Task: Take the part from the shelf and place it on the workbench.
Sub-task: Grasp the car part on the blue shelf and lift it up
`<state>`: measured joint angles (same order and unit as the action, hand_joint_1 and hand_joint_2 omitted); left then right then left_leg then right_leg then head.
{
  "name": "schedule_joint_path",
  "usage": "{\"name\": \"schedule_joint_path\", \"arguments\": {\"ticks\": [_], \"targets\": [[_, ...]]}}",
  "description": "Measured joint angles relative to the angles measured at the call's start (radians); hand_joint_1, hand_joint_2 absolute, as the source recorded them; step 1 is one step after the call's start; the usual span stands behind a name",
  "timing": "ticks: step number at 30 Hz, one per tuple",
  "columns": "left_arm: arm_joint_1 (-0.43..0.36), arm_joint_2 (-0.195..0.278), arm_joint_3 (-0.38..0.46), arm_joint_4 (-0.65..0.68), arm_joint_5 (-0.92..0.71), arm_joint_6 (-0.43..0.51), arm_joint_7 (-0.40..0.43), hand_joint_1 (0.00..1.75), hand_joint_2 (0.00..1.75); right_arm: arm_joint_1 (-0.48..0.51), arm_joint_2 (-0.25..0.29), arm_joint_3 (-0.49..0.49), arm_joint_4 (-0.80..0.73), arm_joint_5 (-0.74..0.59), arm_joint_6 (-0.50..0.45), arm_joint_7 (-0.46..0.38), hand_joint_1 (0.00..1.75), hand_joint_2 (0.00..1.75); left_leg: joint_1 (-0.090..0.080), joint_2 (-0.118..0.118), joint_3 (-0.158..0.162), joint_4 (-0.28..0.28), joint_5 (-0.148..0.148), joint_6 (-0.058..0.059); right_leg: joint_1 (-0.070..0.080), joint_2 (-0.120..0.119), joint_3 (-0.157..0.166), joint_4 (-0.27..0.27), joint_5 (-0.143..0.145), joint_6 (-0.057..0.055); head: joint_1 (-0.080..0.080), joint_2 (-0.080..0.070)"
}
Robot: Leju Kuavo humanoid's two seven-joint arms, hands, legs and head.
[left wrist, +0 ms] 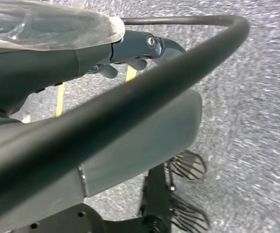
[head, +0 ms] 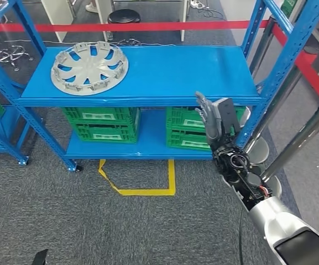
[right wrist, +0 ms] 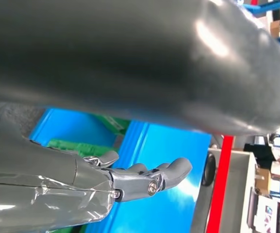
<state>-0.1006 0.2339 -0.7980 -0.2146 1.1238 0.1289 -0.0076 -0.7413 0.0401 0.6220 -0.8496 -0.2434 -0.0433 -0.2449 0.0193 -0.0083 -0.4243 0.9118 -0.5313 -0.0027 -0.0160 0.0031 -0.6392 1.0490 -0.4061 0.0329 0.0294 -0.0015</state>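
head view high, facing shelf (head: 149,74)

Right hand (head: 209,118) raised, fingers apart

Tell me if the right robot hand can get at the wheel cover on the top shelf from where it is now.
Probably yes. The right robot hand is raised, empty, fingers apart, before the shelf's right end. The wheel cover lies flat at the left end, with bare shelf between them, so a long sideways reach is needed.

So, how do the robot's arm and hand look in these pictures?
The right arm has a smooth silver shell with a black panel; its wrist is bare dark mechanics with thin cables. The right hand is grey, with metallic grey fingers and a visible screw.
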Motion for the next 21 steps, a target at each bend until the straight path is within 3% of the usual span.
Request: {"name": "schedule_joint_path", "arguments": {"ticks": [3, 4, 6, 9, 10, 11, 12, 14, 16, 19, 21], "targets": [[-0.003, -0.003, -0.001, 0.001, 0.0, 0.0, -0.001, 0.0, 0.0, 0.002, 0.0, 0.0, 0.001, 0.002, 0.002, 0.0, 0.0, 0.0, 0.002, 0.004, -0.008, 0.013, -0.011, -0.024, 0.013, -0.003, 0.02, -0.045, -0.024, -0.023, 0.002, 0.0], [-0.004, -0.004, -0.001, 0.001, 0.0, 0.0, -0.001, 0.0, 0.0, 0.003, 0.001, -0.001, 0.001, 0.002, 0.002, 0.0, 0.0, 0.0, 0.002, 0.006, -0.01, 0.021, -0.014, -0.029, 0.012, -0.002, 0.029, -0.048, -0.026, -0.033, 0.0, 0.0], [-0.007, -0.006, -0.001, 0.001, 0.0, 0.0, -0.001, 0.0, 0.0, -0.001, 0.001, -0.003, -0.001, 0.003, 0.004, -0.001, 0.0, 0.0, 0.004, 0.007, -0.042, 0.083, -0.016, -0.036, 0.009, 0.001, 0.048, -0.06, -0.033, -0.045, -0.009, 0.0], [-0.009, -0.006, -0.002, 0.001, 0.0, 0.0, -0.001, 0.0, 0.0, -0.001, 0.002, -0.003, -0.001, 0.003, 0.008, -0.001, 0.0, 0.0, 0.004, 0.007, -0.188, 0.283, -0.053, -0.044, 0.007, 0.004, 0.078, -0.073, -0.048, -0.056, -0.03, 0.0], [-0.007, -0.006, -0.002, 0.001, 0.001, 0.0, -0.001, 0.0, 0.0, 0.001, 0.002, -0.002, -0.001, 0.003, 0.009, -0.001, 0.0, 0.0, 0.004, 0.007, -0.234, 0.324, -0.064, -0.045, 0.007, 0.006, 0.087, -0.073, -0.056, -0.058, -0.036, 0.0], [-0.004, -0.006, -0.002, 0.001, 0.001, 0.0, -0.001, 0.0, 0.0, 0.002, 0.002, -0.002, -0.001, 0.003, 0.009, -0.001, 0.0, 0.0, 0.004, 0.007, -0.265, 0.331, -0.058, -0.045, 0.007, 0.008, 0.099, -0.074, -0.065, -0.058, -0.041, 0.0], [-0.003, -0.005, -0.002, 0.001, 0.001, 0.0, -0.001, 0.0, 0.0, 0.003, 0.002, -0.001, -0.001, 0.003, 0.009, -0.001, 0.0, 0.0, 0.004, 0.007, -0.276, 0.302, -0.03, -0.044, 0.007, 0.009, 0.111, -0.074, -0.074, -0.057, -0.046, 0.0], [-0.001, -0.002, -0.002, 0.002, 0.001, 0.0, -0.001, 0.0, 0.0, 0.003, 0.002, -0.001, -0.001, 0.003, 0.009, -0.001, 0.0, 0.0, 0.002, 0.007, -0.261, 0.172, 0.08, -0.036, 0.006, 0.011, 0.136, -0.075, -0.094, -0.053, -0.056, 0.0], [-0.003, 0.0, -0.002, 0.004, 0.0, 0.0, -0.001, 0.0, 0.0, 0.002, 0.002, -0.001, -0.001, 0.003, 0.009, 0.0, 0.0, 0.0, -0.004, 0.009, -0.241, 0.077, 0.142, -0.028, 0.008, 0.013, 0.149, -0.077, -0.109, -0.043, -0.063, 0.0], [-0.005, -0.001, -0.002, 0.006, 0.001, 0.0, -0.001, 0.0, 0.0, 0.002, 0.004, -0.001, -0.002, 0.003, 0.01, -0.001, 0.0, 0.0, -0.008, 0.008, -0.227, 0.057, 0.144, -0.014, 0.009, 0.015, 0.164, -0.08, -0.12, -0.024, -0.061, 0.0], [-0.004, -0.001, -0.002, 0.006, 0.001, 0.0, -0.001, 0.0, 0.0, 0.001, 0.004, -0.001, -0.004, 0.003, 0.01, -0.001, 0.0, 0.0, -0.005, 0.008, -0.206, 0.051, 0.139, -0.002, 0.009, 0.011, 0.161, -0.053, -0.135, -0.017, -0.053, 0.0]]}}
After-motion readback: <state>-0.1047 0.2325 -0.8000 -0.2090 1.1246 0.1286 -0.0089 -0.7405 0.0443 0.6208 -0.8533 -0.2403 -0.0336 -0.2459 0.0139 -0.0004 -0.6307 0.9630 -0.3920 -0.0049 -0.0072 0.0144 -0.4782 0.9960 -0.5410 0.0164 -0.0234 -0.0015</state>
